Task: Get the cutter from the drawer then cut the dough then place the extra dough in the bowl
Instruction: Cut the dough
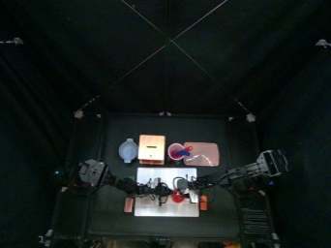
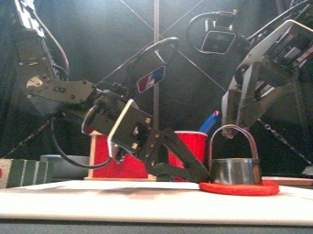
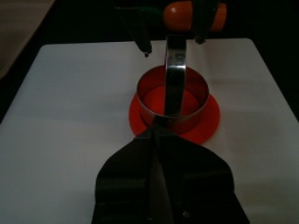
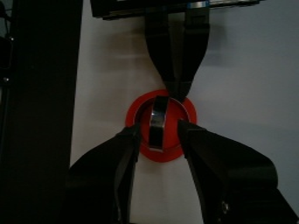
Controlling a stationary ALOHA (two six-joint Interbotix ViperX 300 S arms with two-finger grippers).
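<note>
Left jaws pressed together, reaching in low from the left over the white cutting board, tips meeting at the near rim of the red dough. Impossible to tell whether any dough is nipped between them.

Flat on the board, toward its middle, the dough, round and red. Standing upright on it, the round metal cutter, a ring of dough showing all around its wall. In the left wrist view, the handle rising as a thin band over the cutter's open middle.

Right jaws coming down from above on the right, open around the top of that handle, one on each side of it and straddling the cutter in the right wrist view. Both pairs of jaws close together over the board, tips near each other at the dough.

Behind the board, across the back of the tabletop, a row of three: blue-grey bowl on the left, pale wooden box just beside it in the middle, pink tray on the right with a red cup at its left end.
</note>
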